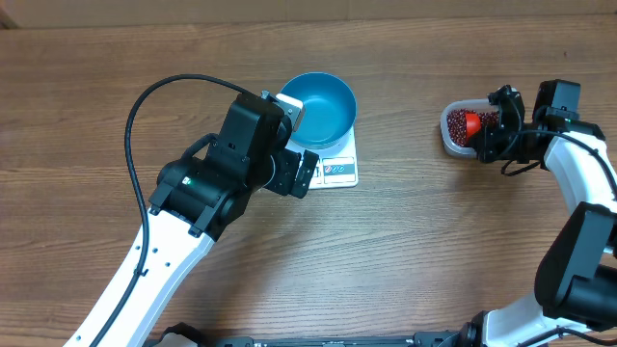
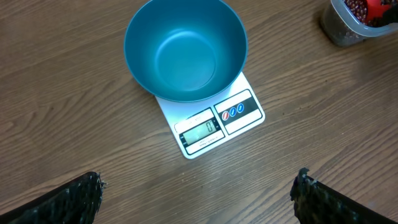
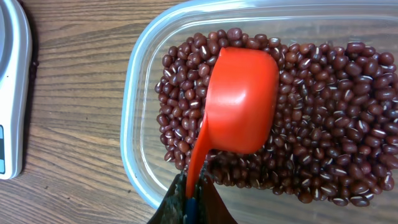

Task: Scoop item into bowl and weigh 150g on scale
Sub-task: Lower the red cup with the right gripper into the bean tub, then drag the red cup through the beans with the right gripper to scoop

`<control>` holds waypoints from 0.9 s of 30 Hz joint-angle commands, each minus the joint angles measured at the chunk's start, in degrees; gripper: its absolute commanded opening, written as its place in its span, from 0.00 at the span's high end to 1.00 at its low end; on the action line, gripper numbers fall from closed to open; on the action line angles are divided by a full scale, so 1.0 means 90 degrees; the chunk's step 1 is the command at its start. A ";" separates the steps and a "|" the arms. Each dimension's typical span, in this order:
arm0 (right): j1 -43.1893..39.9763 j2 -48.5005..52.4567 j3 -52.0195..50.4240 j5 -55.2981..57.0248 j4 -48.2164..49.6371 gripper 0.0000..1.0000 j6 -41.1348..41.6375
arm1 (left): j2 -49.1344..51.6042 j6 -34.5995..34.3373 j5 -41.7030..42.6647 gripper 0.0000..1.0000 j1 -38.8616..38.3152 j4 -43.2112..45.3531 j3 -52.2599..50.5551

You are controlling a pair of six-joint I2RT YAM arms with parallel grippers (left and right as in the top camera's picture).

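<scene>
The empty blue bowl (image 1: 323, 106) (image 2: 186, 50) stands on the white scale (image 1: 339, 172) (image 2: 214, 127), whose display reads zero. My left gripper (image 2: 198, 186) hovers open by the left edge of the scale with nothing between its fingers. At the right, dark red-brown beans (image 3: 336, 137) fill a clear plastic tub (image 1: 451, 135) (image 3: 134, 124). My right gripper (image 3: 193, 190) is shut on the handle of a red scoop (image 3: 242, 99) (image 1: 471, 122). The scoop's cup lies on the beans with its rounded back facing the camera.
Everything rests on a wooden table (image 1: 116, 58). The left arm's black cable (image 1: 145, 106) loops over the table's left half. A corner of the scale (image 3: 12, 93) shows to the left of the tub in the right wrist view.
</scene>
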 commanded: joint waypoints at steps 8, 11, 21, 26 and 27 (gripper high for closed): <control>-0.0627 0.0158 -0.0051 -0.1372 -0.0117 0.96 -0.0005 | 0.0056 -0.0022 0.0029 0.00 -0.0017 0.0027 0.0102; -0.0692 0.0158 -0.0051 -0.1520 -0.0153 0.96 -0.0002 | 0.0056 -0.0022 0.0032 0.01 -0.0017 0.0027 0.0102; -0.0690 0.0158 -0.0051 -0.1756 -0.0250 0.96 0.0022 | 0.0056 -0.0022 0.0032 0.01 -0.0017 0.0027 0.0102; -0.0712 0.0199 -0.0051 -0.1751 -0.0197 0.96 0.0362 | 0.0056 -0.0022 0.0032 0.00 -0.0017 0.0027 0.0102; -0.0724 0.0214 -0.0051 -0.1751 -0.0216 0.96 0.0389 | 0.0056 -0.0022 0.0029 0.00 -0.0017 0.0027 0.0102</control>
